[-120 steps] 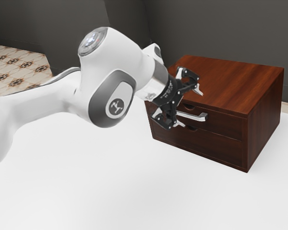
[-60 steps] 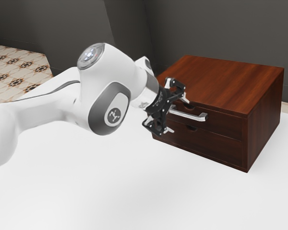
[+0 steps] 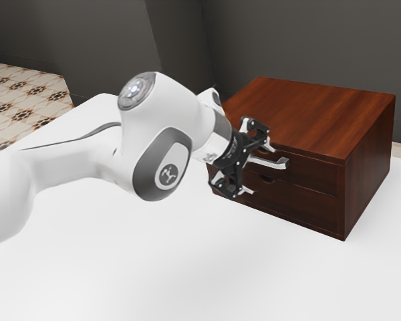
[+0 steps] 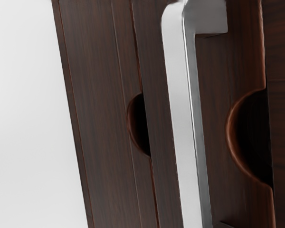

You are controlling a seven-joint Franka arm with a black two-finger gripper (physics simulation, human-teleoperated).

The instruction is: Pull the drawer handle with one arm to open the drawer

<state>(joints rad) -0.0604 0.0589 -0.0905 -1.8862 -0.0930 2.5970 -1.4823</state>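
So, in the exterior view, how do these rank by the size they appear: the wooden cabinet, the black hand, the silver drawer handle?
1. wooden cabinet, clearly the largest
2. black hand
3. silver drawer handle. Its near end is hidden behind the hand, so the order of these last two is less sure.

silver handle (image 3: 275, 160) on dark-wood drawer (image 3: 314, 172)

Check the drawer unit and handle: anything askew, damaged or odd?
Nothing stands out. The wooden cabinet sits flat on the white table. The silver handle looks straight and intact on the upper drawer. The gripper is open beside the handle's near end.
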